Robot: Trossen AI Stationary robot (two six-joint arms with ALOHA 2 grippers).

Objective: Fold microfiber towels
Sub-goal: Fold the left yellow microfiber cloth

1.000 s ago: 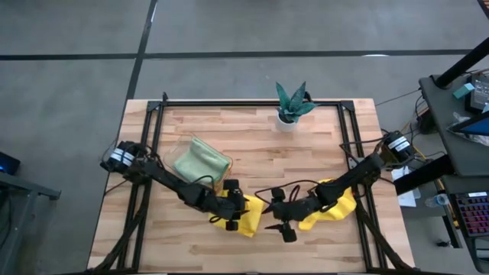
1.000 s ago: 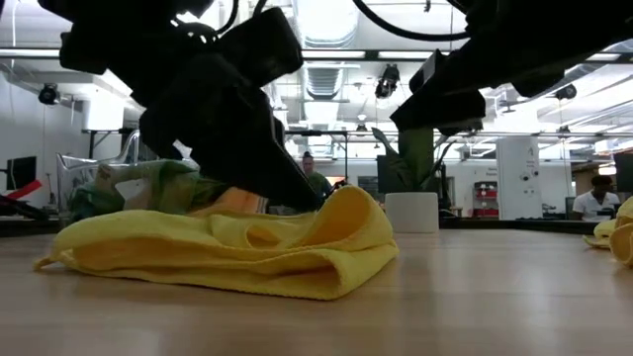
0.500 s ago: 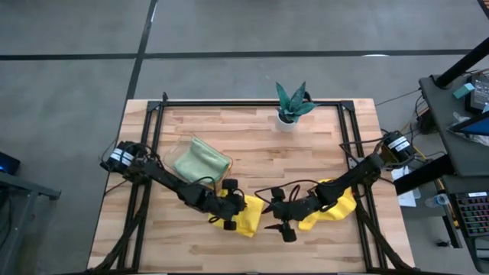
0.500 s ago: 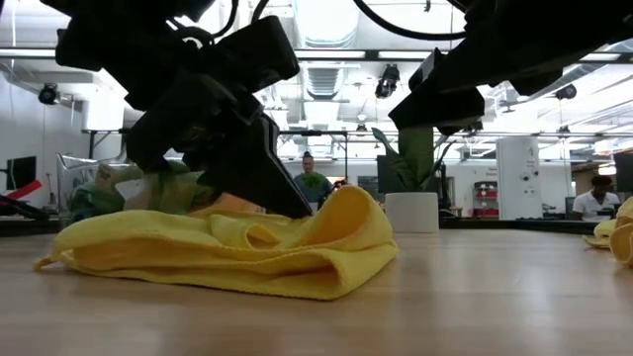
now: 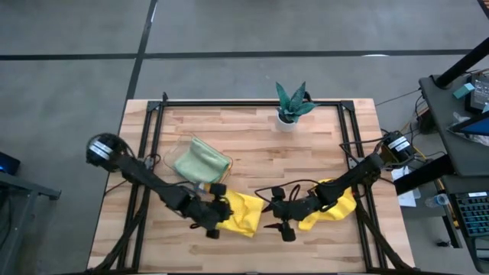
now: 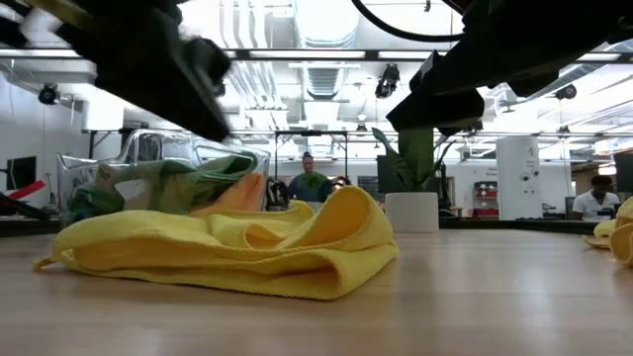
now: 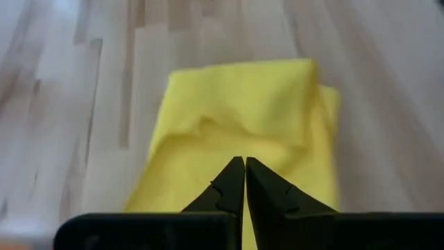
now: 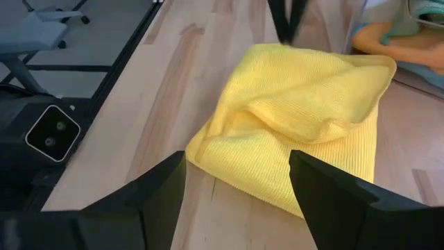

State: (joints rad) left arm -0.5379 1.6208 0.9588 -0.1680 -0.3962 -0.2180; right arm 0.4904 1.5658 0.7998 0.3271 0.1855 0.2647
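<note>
A folded yellow towel [image 5: 243, 214] lies on the table [image 5: 252, 164] near its front edge, between the two pincers. The left pincer [image 5: 216, 216] sits at the towel's left edge, fingers pressed together on nothing. The right pincer [image 5: 280, 221] waits just right of it, fingers [image 8: 347, 201] spread apart. A second yellow towel [image 5: 332, 208] lies under the right arm.

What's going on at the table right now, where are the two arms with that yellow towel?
Neither arm holds anything. The left tool is shut and empty, just off one side of the folded yellow towel near the table's front edge. The right tool is open on the towel's other side. A second yellow towel lies bunched under the right arm. The pale green towel sits in the clear tray with an orange towel.
</note>
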